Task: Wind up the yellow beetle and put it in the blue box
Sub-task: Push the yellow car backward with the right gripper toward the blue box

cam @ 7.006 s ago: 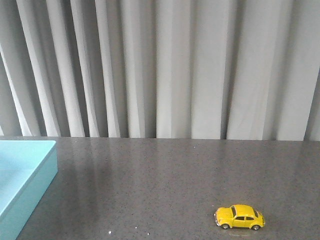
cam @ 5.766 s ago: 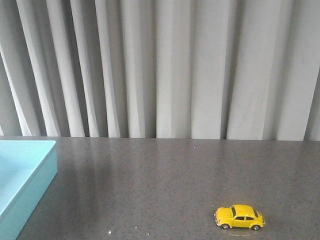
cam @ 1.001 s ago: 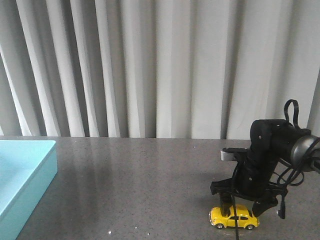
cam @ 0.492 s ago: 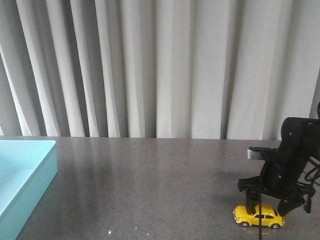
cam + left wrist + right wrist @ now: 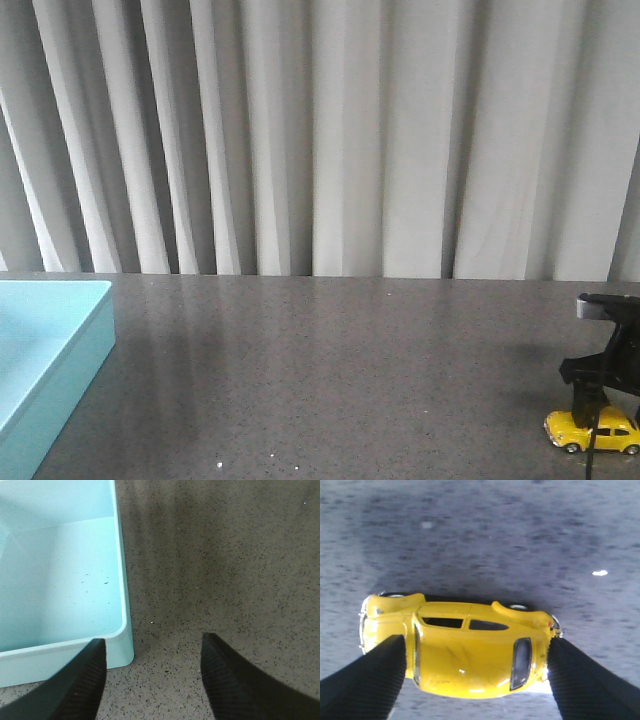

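The yellow beetle (image 5: 592, 432) stands on its wheels on the dark table, at the far right near the front edge. My right gripper (image 5: 608, 424) reaches down over it, partly cut off by the edge of the front view. In the right wrist view the beetle (image 5: 465, 652) lies lengthwise across my right gripper (image 5: 476, 646), with one black ribbed finger against its nose and the other against its tail. The blue box (image 5: 50, 340) sits empty at the far left. My left gripper (image 5: 152, 642) hangs open over bare table just off a corner of the blue box (image 5: 60, 580).
The speckled dark grey table (image 5: 300, 380) stretches between the box and the car. A pleated grey curtain (image 5: 320, 140) closes off the back. The car is close to the right edge of the front view.
My right gripper has slid to the right along the table with the beetle held in it, from right of centre to the view's right edge. The box has not moved.
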